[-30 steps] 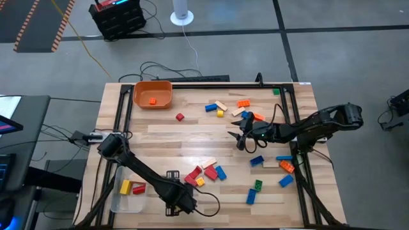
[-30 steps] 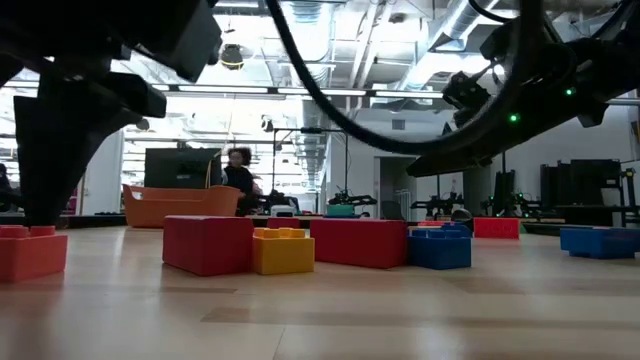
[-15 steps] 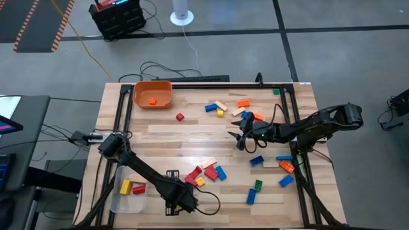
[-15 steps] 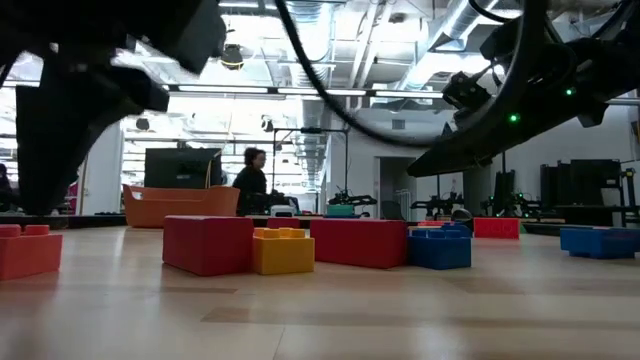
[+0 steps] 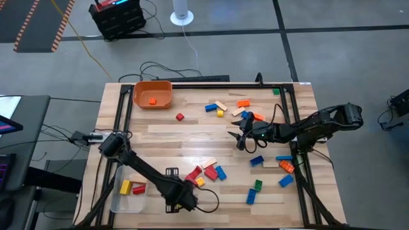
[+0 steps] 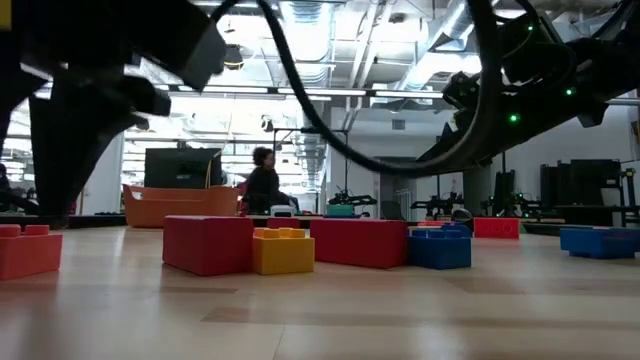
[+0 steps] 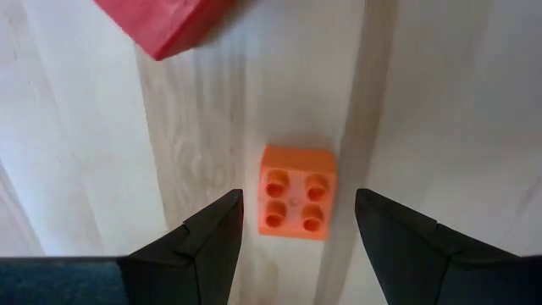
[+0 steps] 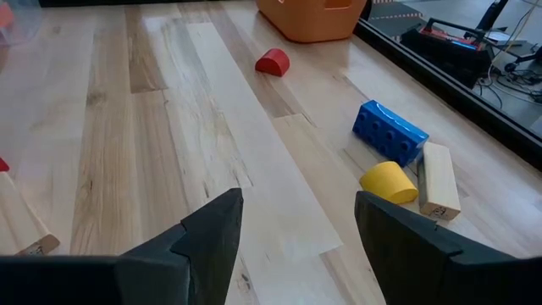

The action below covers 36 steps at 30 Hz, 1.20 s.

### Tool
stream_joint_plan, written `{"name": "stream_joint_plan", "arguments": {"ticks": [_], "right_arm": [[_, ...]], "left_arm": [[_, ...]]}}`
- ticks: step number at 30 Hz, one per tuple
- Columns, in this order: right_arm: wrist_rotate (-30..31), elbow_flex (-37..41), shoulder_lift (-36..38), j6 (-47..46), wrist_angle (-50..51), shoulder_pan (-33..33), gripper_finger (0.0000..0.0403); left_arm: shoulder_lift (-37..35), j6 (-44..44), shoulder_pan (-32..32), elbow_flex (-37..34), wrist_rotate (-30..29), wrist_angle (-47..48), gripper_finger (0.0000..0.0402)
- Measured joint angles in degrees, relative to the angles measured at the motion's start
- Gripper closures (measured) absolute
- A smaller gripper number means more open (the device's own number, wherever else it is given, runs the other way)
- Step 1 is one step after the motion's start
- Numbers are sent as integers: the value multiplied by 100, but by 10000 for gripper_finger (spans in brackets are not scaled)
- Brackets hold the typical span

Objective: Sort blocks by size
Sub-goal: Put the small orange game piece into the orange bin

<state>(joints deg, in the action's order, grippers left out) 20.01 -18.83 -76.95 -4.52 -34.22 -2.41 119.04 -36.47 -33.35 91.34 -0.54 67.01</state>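
The blocks lie scattered on the wooden table. One cluster of red, yellow, tan and blue blocks lies near the front. My left gripper points down at the near edge, open. A small orange block rests studs-up on the table between its fingers, untouched, with a red block just beyond it. My right gripper hovers open over the middle right of the table. Ahead of it lie a red block, a blue block, a yellow block and a tan block.
An orange bin holding one orange block stands at the far left. A clear tub with a yellow and a red block sits at the near left. More blocks lie at the near right. A black frame borders the table.
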Motion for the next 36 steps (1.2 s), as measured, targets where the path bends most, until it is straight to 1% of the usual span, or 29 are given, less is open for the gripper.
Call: {"name": "stream_joint_plan", "arguments": {"ticks": [3,8,13,16,19,21,25,27,31,36], "right_arm": [[0,0,0,0,0,1,143],[0,0,0,0,-4,0,143],[0,0,0,-1,-2,0,143],[0,-2,0,0,-2,0,143],[0,0,0,0,-4,0,143],[0,0,0,0,-6,1,143],[0,0,0,0,-6,2,143],[0,0,0,0,-11,0,143],[0,0,0,0,-6,0,143],[0,0,0,0,-6,0,143]], "left_arm": [[4,-95,10,-176,44,-223,180],[7,-227,43,-189,33,-217,174],[7,-1,56,-189,23,-250,171],[7,33,70,-204,23,-327,177],[7,-47,88,-369,26,-632,186],[7,-51,92,-521,131,-845,189],[-13,-103,93,-607,160,-885,193],[-11,-36,92,-607,104,-894,205],[-11,65,82,-605,45,-877,263],[-33,176,138,-611,31,-792,266]]}}
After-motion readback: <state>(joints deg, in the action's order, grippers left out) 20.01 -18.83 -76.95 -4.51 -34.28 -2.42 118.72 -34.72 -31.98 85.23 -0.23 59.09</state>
